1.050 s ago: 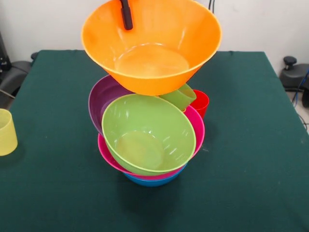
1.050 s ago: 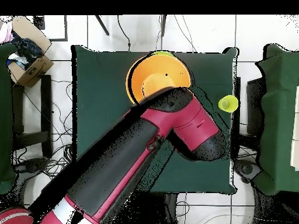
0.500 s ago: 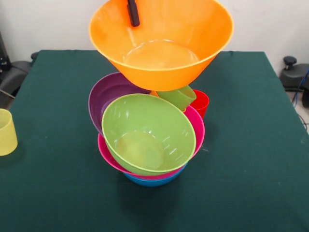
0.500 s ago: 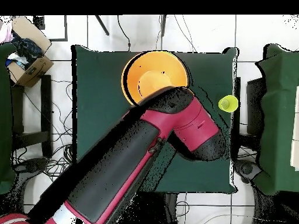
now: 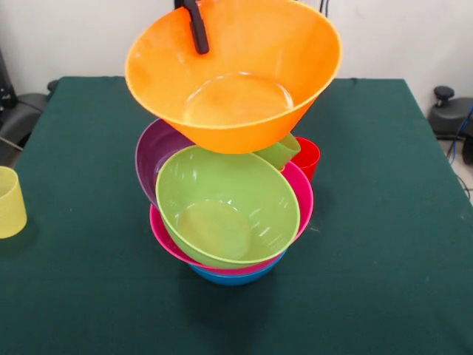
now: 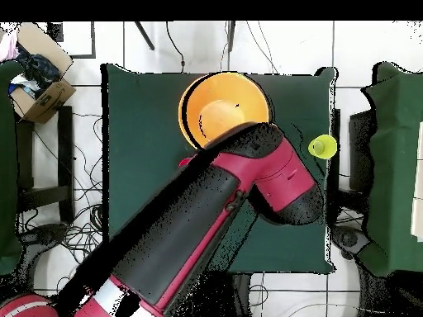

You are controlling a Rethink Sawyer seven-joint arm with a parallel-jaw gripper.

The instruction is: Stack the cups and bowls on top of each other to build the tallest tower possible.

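My gripper (image 5: 194,35) is shut on the far rim of the orange bowl (image 5: 236,81); one black finger shows inside the wall. The bowl hangs tilted over the tower and hides its top. Beneath it the lime green bowl (image 5: 222,207) leans in the pink bowl (image 5: 301,194), which sits in a blue bowl (image 5: 236,276). The purple bowl (image 5: 150,151) stands behind on the left. A green cup (image 5: 282,150) and a red cup (image 5: 309,157) peek out at the right. In the overhead view the arm (image 6: 248,182) covers part of the orange bowl (image 6: 216,107).
A pale yellow cup (image 5: 9,201) stands alone near the left table edge; in the overhead view the same cup (image 6: 321,147) sits by the right edge. The green tablecloth (image 5: 384,244) lies around the tower. A cardboard box (image 6: 37,82) sits off the table.
The orange bowl rose and shifted right half a second ago, then came back down and left over the tower, close to where it was one second ago.
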